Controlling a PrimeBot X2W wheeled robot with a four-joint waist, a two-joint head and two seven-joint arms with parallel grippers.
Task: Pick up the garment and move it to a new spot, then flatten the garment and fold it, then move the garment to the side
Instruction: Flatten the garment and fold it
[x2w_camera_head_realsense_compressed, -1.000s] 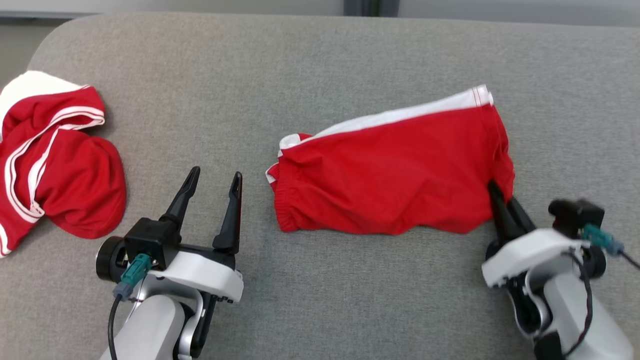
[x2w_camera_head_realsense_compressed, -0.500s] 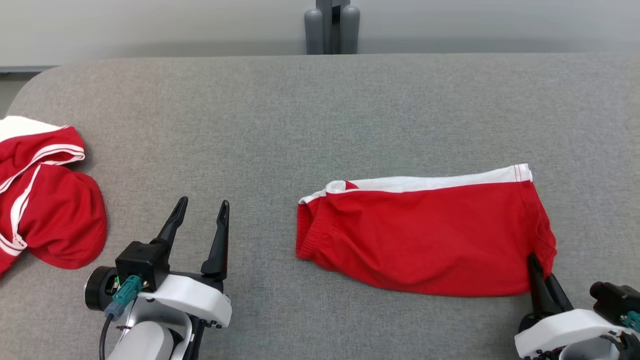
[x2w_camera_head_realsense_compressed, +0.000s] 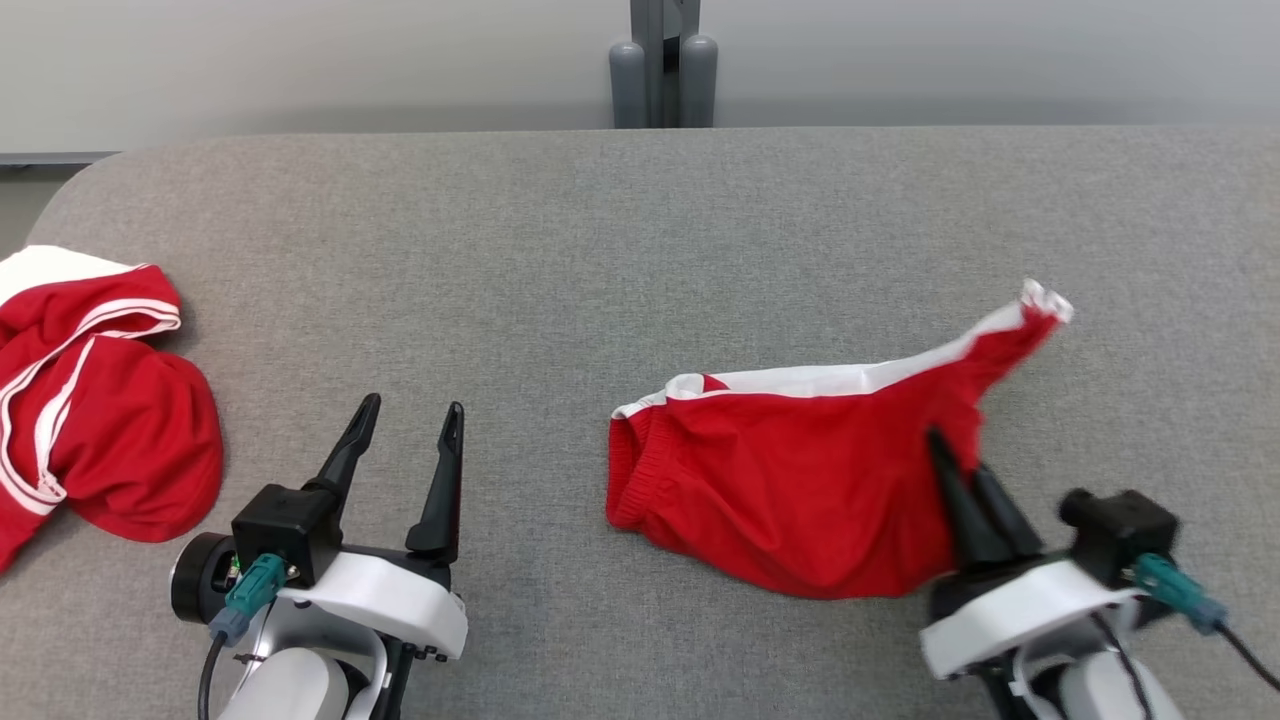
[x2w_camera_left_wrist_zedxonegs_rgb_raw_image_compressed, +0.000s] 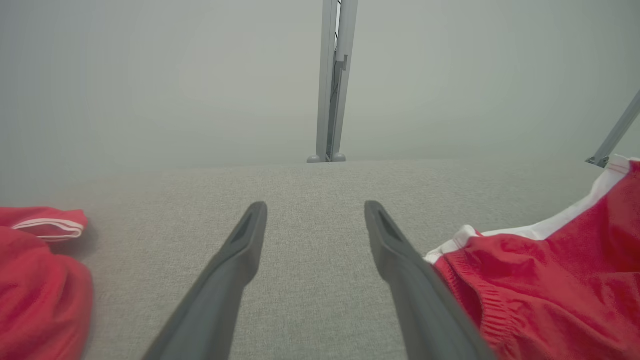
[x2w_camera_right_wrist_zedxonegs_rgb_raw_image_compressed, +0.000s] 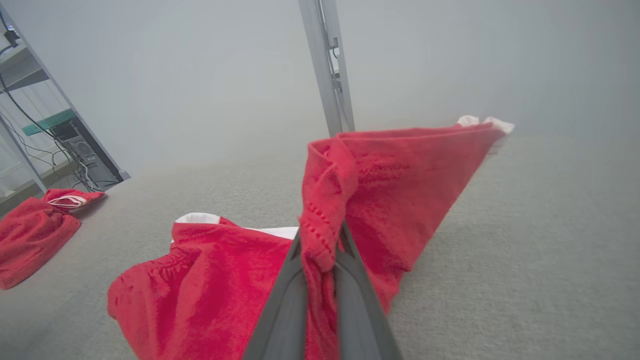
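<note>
Lifting the near right corner of the folded red bundle off the grey desk, against half a second ago when lying flat there; drawing that corner in toward the bundle's middle and so tugging the far right tip, with its white edge, up into a peak. Gripping with the right jaws closed tight, both dark fingers pressing on a twisted fold of red hem between them. Leaving the bundle's left end, with its gathered hem, resting on the desk. Holding the left jaws spread wide with nothing between them, hovering low over bare desk, near the bundle's left end but apart from it in the head view. Leaving the garment crumpled at the desk's far left, well apart from the bundle and from both jaws, partly cut off by the head view's edge; showing there red cloth, white stripes of trim and a patch of white lining at the back. Facing a grey post behind the desk's far edge, against a pale wall.
</note>
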